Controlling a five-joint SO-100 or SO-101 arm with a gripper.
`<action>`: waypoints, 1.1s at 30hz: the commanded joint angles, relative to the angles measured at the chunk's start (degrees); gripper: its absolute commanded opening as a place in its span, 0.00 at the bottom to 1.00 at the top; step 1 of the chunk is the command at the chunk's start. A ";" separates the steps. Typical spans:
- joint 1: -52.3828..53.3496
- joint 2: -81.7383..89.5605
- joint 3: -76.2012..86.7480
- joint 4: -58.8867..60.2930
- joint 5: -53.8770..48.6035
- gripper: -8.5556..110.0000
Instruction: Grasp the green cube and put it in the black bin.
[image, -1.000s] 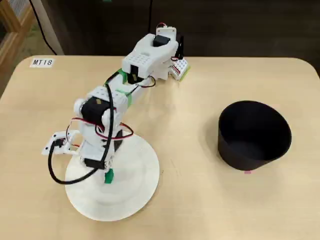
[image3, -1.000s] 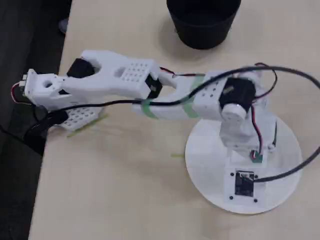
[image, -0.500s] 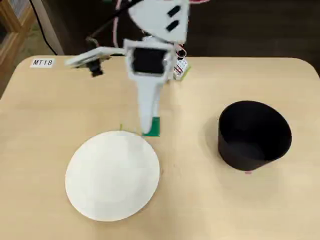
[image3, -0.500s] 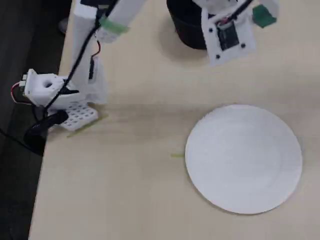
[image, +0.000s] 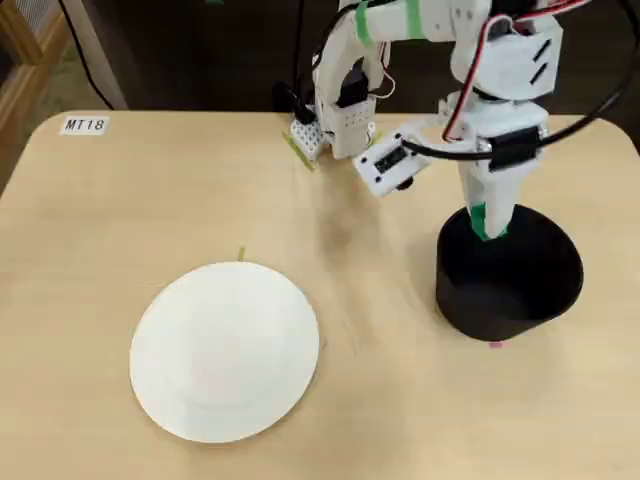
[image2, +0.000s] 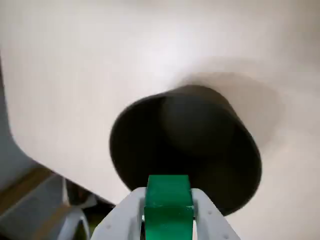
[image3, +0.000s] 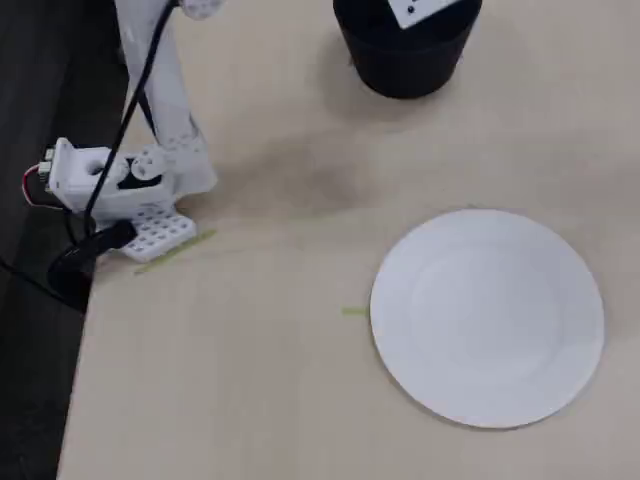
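The green cube (image: 486, 221) hangs over the back-left part of the black bin's (image: 500, 312) opening, pinched between the white fingers of my gripper (image: 487, 230), which points straight down. In the wrist view the cube (image2: 168, 196) fills the space between the fingers of the gripper (image2: 169, 194), shut on it, with the bin (image2: 131, 150) directly below and open. In the other fixed view the bin (image3: 402, 72) stands at the top edge; only a white piece of the arm shows above it, and cube and fingers are out of that view.
A flat white plate (image: 225, 350) lies bare at the front left, also seen as the plate (image3: 487, 316) in the other fixed view. The arm's base (image3: 112, 185) sits at the table edge. A thin green tape strip (image: 241, 254) lies by the plate. A label (image: 83, 125) marks the far left corner.
The arm lifted off the white plate with the cube and swung right, across the table, until the gripper hung over the black bin. The plate is now uncovered.
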 joint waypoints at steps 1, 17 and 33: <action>-1.67 4.04 1.76 0.44 -0.44 0.07; -2.02 4.22 11.78 0.53 -6.06 0.07; -3.25 5.98 11.34 -1.76 -8.44 0.27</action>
